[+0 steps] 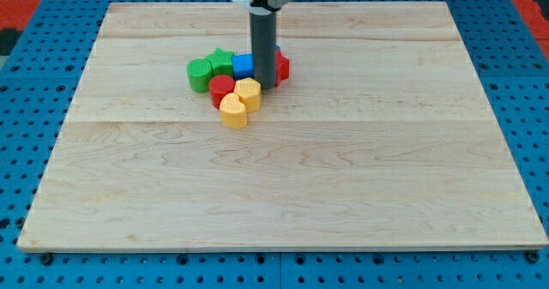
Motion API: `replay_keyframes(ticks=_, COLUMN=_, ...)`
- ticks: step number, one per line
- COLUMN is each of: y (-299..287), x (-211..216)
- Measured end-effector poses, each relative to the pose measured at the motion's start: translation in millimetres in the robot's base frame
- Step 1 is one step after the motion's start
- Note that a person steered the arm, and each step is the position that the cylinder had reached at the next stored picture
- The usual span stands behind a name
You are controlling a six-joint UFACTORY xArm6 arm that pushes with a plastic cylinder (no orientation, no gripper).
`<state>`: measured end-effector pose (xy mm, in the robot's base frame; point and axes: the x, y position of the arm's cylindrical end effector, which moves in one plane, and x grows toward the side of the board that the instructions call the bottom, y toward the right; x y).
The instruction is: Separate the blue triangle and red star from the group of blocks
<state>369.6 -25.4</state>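
my tip (265, 85) amid cluster by red star (281, 66); no fingers; wide bare board (343, 186) below.

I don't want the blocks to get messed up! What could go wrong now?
My tip sits deep in the cluster, touching the blue block and the red block at the view's right. A push toward the view's left could drag the green blocks along. The yellow blocks and the red cylinder sit close by and might get bumped too.
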Motion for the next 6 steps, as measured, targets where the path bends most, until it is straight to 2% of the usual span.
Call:
replay_keyframes(ticks=2, y=-20.6, x=-25.7)
replay_keyframes(ticks=6, y=26.5, x=-70.2)
